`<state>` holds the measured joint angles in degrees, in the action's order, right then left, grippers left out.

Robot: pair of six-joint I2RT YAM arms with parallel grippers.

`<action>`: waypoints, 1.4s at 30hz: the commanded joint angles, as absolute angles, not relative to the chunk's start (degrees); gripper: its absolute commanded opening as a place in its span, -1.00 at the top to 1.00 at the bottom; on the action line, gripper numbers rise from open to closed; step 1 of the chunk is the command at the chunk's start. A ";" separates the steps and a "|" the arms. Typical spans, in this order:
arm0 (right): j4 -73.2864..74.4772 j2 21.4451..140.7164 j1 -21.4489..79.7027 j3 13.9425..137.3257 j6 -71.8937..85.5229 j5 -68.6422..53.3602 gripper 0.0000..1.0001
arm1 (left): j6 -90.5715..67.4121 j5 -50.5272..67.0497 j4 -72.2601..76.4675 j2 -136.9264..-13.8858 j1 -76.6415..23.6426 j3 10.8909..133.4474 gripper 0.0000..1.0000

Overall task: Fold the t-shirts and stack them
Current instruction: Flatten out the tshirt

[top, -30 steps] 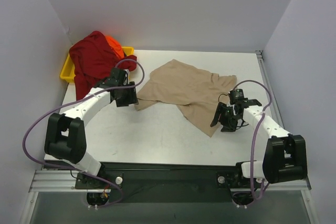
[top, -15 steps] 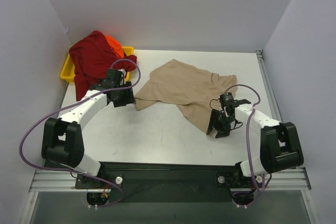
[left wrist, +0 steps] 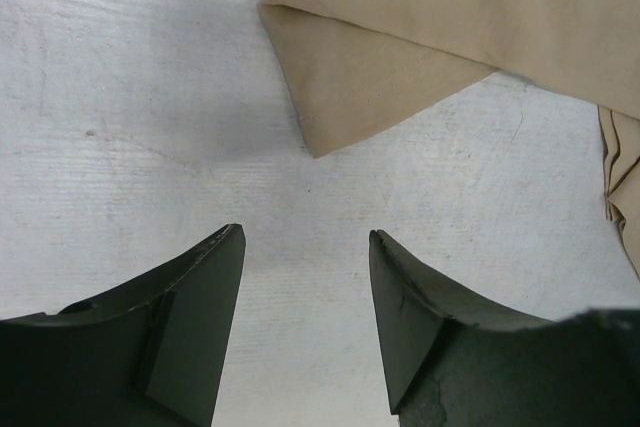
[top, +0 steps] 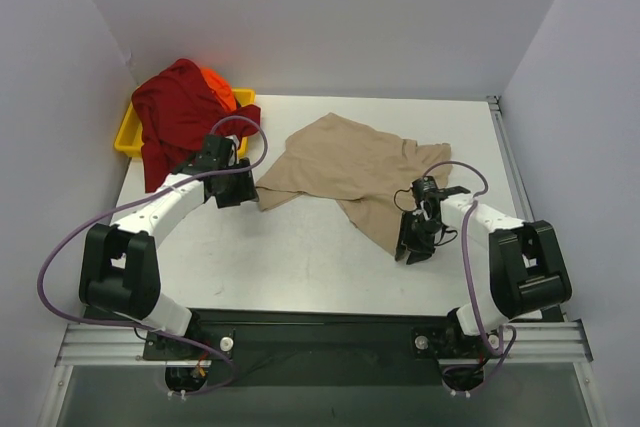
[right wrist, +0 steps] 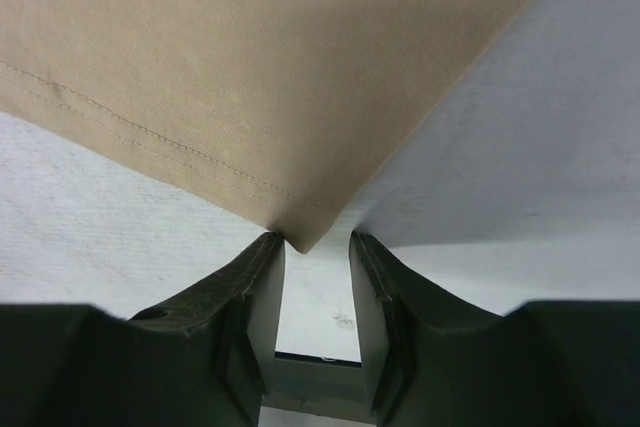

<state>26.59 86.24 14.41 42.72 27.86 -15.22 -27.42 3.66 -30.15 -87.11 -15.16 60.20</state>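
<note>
The tan t-shirt [top: 352, 165] lies spread and rumpled in the middle of the table. My left gripper [top: 250, 192] is open just short of its left corner; in the left wrist view that corner [left wrist: 372, 75] lies ahead of the open gripper [left wrist: 305, 237]. My right gripper [top: 408, 249] is open at the shirt's near corner; in the right wrist view the hemmed corner [right wrist: 290, 87] just reaches between the tips of the gripper [right wrist: 315, 239]. The dark red t-shirt [top: 175, 115] and the orange t-shirt [top: 218, 85] are heaped at the back left.
A yellow tray [top: 127, 139] sits at the back left corner under the red and orange shirts. Grey walls close in the table on three sides. The table's near edge runs just in front of the arm bases.
My right gripper has moved left and nearer, to the tan shirt's near corner. My left gripper has barely moved and is still just short of the shirt's left corner. The shirts have not moved.
</note>
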 commanded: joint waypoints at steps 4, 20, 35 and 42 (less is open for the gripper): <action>26.28 89.12 15.20 44.03 27.77 -11.69 0.56 | -25.75 3.43 -29.00 -85.87 -14.59 59.94 -0.27; 33.84 78.58 1.69 55.72 27.16 -8.17 1.00 | -27.15 9.05 -21.89 -85.87 -15.29 52.56 -0.30; 35.24 79.10 0.79 57.66 26.63 -8.35 1.00 | -32.87 8.88 -11.70 -95.80 -15.64 53.70 -0.18; 35.24 78.58 0.88 57.92 27.25 -8.61 1.00 | -32.87 5.80 -13.01 -98.52 -16.00 55.37 -0.02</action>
<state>32.53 79.75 0.82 56.60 27.00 -9.02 -32.67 8.12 -13.87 -97.25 -15.64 53.80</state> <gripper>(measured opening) 0.024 0.520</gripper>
